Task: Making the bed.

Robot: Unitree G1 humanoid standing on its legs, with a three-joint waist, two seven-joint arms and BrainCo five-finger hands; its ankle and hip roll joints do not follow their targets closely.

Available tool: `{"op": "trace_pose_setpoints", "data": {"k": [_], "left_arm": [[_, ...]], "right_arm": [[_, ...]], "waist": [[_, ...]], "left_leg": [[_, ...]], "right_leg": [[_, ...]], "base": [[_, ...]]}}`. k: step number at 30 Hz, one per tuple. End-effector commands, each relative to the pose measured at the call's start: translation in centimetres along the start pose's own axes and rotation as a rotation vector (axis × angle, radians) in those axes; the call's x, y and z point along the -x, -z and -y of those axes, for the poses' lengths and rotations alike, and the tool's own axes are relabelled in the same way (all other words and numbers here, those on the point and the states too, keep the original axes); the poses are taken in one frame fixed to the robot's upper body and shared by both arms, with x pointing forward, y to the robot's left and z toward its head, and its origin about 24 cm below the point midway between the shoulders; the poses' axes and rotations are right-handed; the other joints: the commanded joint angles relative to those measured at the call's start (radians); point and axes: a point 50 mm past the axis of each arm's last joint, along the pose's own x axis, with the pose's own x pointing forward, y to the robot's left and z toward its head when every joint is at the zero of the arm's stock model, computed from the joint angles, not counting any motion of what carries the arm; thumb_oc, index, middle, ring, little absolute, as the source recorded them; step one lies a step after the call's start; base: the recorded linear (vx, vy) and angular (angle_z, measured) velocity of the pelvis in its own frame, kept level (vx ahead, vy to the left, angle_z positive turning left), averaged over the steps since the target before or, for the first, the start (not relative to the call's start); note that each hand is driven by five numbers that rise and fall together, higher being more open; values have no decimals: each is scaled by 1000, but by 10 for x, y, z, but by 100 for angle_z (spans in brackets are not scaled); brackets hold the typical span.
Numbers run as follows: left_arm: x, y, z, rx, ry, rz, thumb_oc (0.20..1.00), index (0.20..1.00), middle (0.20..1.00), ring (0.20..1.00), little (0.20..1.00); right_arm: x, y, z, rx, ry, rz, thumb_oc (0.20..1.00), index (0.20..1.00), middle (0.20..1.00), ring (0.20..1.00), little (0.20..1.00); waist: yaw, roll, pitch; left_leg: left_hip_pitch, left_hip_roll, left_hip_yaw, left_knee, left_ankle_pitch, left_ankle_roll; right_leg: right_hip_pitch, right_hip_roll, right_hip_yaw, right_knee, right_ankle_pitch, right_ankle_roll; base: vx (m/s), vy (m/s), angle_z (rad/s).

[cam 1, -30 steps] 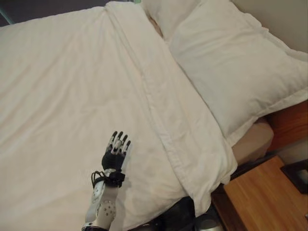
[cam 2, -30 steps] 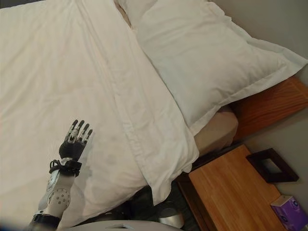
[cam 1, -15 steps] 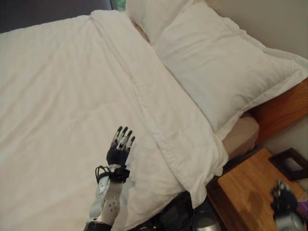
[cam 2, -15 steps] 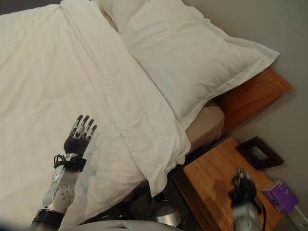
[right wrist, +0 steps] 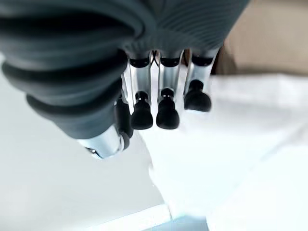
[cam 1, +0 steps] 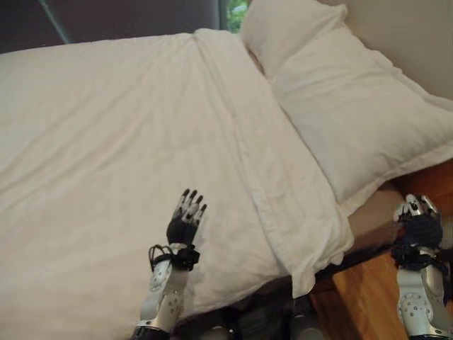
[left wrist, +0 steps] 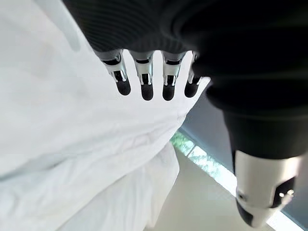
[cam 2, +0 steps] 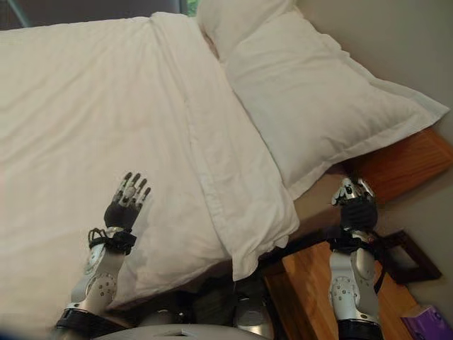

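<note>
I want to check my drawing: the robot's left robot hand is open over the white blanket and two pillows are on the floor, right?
Not quite. The pillows lie on the bed, at its head, as the right eye view shows. The left robot hand is indeed open over the white blanket.

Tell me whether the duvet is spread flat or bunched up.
Spread. The duvet lies smooth across the bed, its top edge folded back in a band just below the pillows, one corner hanging off the side.

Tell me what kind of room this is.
Most likely a bedroom, perhaps a hotel room: a bed under a white duvet, a large white pillow at its head, and a wooden bedside table next to it.
</note>
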Motion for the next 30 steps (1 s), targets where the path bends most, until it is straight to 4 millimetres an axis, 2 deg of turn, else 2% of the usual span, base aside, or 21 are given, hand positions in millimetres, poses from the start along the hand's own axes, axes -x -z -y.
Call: {"op": "trace_pose_setpoints", "data": {"k": [1,2,3,4,8,9,10,11,12,13,15,16,17,20,21,23,25,26,27,29,30], "left_arm": [[0,-10,-5,-51,8,30,1000,1000,1000,1000,1000],[2,-8,-9,-54,-5,22,1000,1000,1000,1000,1000],[4,-7,-10,-56,-3,14,1000,1000,1000,1000,1000],[3,-6,-9,-57,1,9,1000,1000,1000,1000,1000],[4,-1,-6,-44,26,-11,1000,1000,1000,1000,1000],[4,3,-4,-44,35,-23,1000,1000,1000,1000,1000],[3,5,0,-44,52,-34,1000,1000,1000,1000,1000],[4,7,2,-40,59,-42,1000,1000,1000,1000,1000],[6,9,3,-29,64,-54,1000,1000,1000,1000,1000],[7,12,4,-13,67,-64,1000,1000,1000,1000,1000],[11,18,7,12,80,-94,1000,1000,1000,1000,1000],[12,21,9,22,80,-106,1000,1000,1000,1000,1000],[14,29,10,18,84,-147,1000,1000,1000,1000,1000],[15,31,10,12,85,-155,1000,1000,1000,1000,1000],[16,35,12,12,97,-188,1000,1000,1000,1000,1000],[17,35,13,14,107,-190,1000,1000,1000,1000,1000],[20,35,12,20,103,-199,1000,1000,1000,1000,1000],[20,35,12,29,100,-199,1000,1000,1000,1000,1000],[20,35,12,29,100,-199,1000,1000,1000,1000,1000],[22,34,3,17,74,-205,1000,1000,1000,1000,1000],[22,32,4,18,76,-199,1000,1000,1000,1000,1000]], "right_arm": [[-3,-7,-14,-19,-109,34,200,200,200,200,200],[0,-2,-17,-33,-152,3,200,200,200,200,200],[2,-2,-18,-29,-174,-10,200,200,200,200,200],[3,0,-19,-28,-203,-29,200,200,200,200,200],[5,0,-23,-13,-255,-51,200,200,200,200,200],[3,-1,-27,-6,-281,-44,200,200,200,200,200],[-4,-5,-36,-27,-306,-27,200,200,200,200,200],[-9,-7,-47,-48,-341,-17,200,200,200,200,200],[-12,-7,-55,-71,-363,-12,200,200,200,200,200],[-14,-7,-59,-88,-373,-5,200,200,200,200,200],[-18,-7,-73,-141,-397,-1,200,200,200,200,200],[-20,-5,-79,-164,-397,-3,200,200,200,200,200],[-26,2,-91,-196,-393,-23,200,200,200,200,200],[-28,5,-94,-208,-393,-33,200,200,200,200,200],[-33,26,-113,-279,-384,-115,200,200,200,200,200],[-33,32,-118,-293,-380,-140,200,200,200,200,200],[-29,53,-127,-318,-355,-228,200,200,200,200,200],[-28,62,-130,-327,-341,-265,200,200,200,200,200],[-28,62,-130,-327,-341,-265,200,200,200,200,200],[-26,91,-125,-316,-252,-380,200,200,200,200,200],[-27,96,-123,-321,-218,-401,200,200,200,200,200]], "waist": [[15,-26,-87],[26,-35,-90],[31,-37,-92],[35,-32,-87],[44,-23,-72],[57,-18,-54],[73,-21,-13],[80,-31,1],[82,-41,3],[79,-44,-6],[87,-38,-21],[86,-30,-34],[83,-4,-58],[85,4,-64],[95,17,-85],[100,21,-92],[112,27,-95],[119,29,-95],[119,29,-95],[138,36,-91],[143,39,-88]], "left_leg": [[-63,19,-36,-7,41,-82],[-86,22,-40,-7,64,-95],[-98,24,-56,-7,83,-108],[-114,33,-78,-7,109,-126],[-148,53,-128,-7,146,-145],[-156,58,-150,-7,170,-155],[-178,35,-240,89,135,-151],[-185,17,-288,170,79,-138],[-174,12,-290,211,32,-126],[-164,15,-280,226,7,-115],[-109,13,-267,226,-45,-96],[-84,9,-271,204,-52,-94],[-32,3,-278,125,-35,-89],[-9,-1,-277,80,-27,-90],[22,-10,-285,12,-11,-92],[29,-10,-282,5,-11,-92],[39,-12,-285,-1,-11,-90],[43,-14,-288,-2,-12,-89],[43,-14,-288,-2,-12,-89],[52,-20,-298,-7,-15,-85],[51,-23,-301,-7,-16,-84]], "right_leg": [[22,89,15,14,2,-20],[51,103,31,-72,-5,-38],[72,111,39,-127,3,-41],[81,127,56,-147,7,-50],[94,158,51,-181,23,-63],[94,162,42,-184,29,-66],[80,145,25,-166,42,-72],[63,127,23,-162,58,-71],[57,110,16,-164,71,-69],[53,99,11,-171,79,-69],[56,95,9,-181,82,-72],[55,99,6,-184,82,-73],[57,117,-2,-187,80,-74],[62,122,-5,-192,78,-73],[66,126,-6,-206,81,-72],[70,126,-7,-212,82,-72],[79,123,-7,-221,85,-71],[85,121,-8,-224,86,-70],[86,120,-8,-224,86,-70],[100,112,-11,-228,85,-67],[99,111,-12,-227,85,-66]], "base": [[-183,-222,0],[-162,-221,-9],[-193,-241,-11],[-122,-148,-13],[-169,-216,27],[-276,-175,39],[-389,-220,41],[-368,-166,43],[-202,-88,28],[-96,-49,-5],[-22,-12,-9],[49,40,16],[52,44,15],[56,45,32],[38,52,18],[48,48,-8],[48,43,0],[0,0,0],[38,29,-2],[44,42,3],[14,42,6]]}}
